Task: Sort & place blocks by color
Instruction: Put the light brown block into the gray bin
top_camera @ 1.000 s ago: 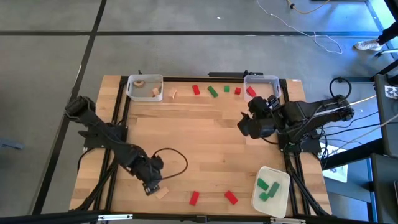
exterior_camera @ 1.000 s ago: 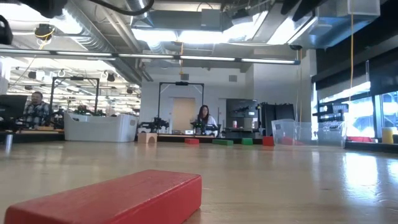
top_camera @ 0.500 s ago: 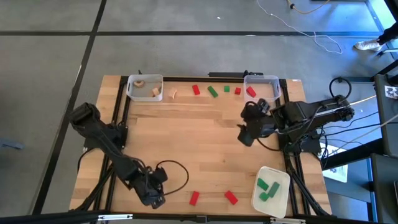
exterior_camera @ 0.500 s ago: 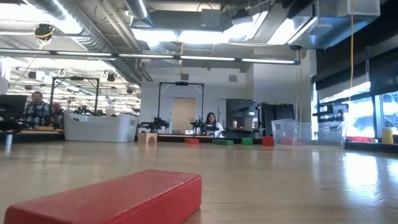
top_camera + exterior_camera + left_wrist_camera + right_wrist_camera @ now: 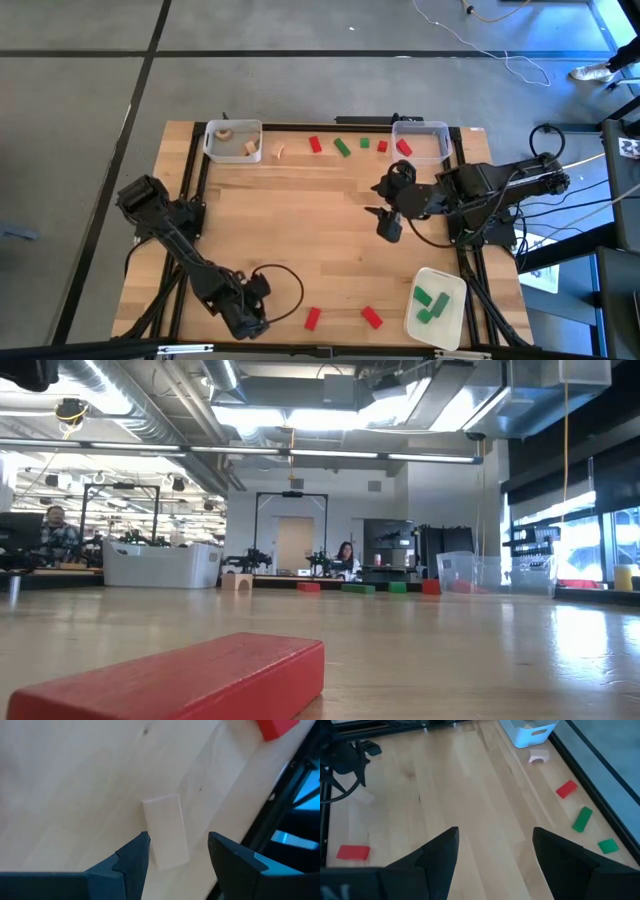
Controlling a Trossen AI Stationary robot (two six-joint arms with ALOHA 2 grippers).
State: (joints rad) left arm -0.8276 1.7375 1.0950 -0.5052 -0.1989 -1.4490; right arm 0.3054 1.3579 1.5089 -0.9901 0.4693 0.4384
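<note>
- Left gripper (image 5: 177,852): low over the table (image 5: 330,240) near its front edge, toward the front-left corner; its fingers stand wide apart on either side of a tan wooden block (image 5: 166,831) that lies flat on the wood, and no contact with the block can be made out.
- Right gripper (image 5: 492,847): above the right half of the table, about midway between back and front edges; its fingers are spread wide with nothing between them, only bare wood below.
- Blocks along the back edge: a red block (image 5: 315,145), a green block (image 5: 342,148), a smaller green block (image 5: 364,144) and a small red block (image 5: 382,146) lie in a loose row between the two bins; a tan piece (image 5: 280,152) lies just beside the left bin.
- Left clear bin (image 5: 212,150), at the back-left corner: holds tan wooden pieces.
- Right clear bin (image 5: 444,140), at the back-right corner: holds one red block (image 5: 404,148).
- Blocks along the front edge: two red blocks (image 5: 312,318) (image 5: 372,318), apart from each other.
- White tray (image 5: 452,285), at the front-right corner: holds green blocks (image 5: 430,304).
- Low view: a red block (image 5: 180,678) fills the foreground; people sit in the room beyond the table.
</note>
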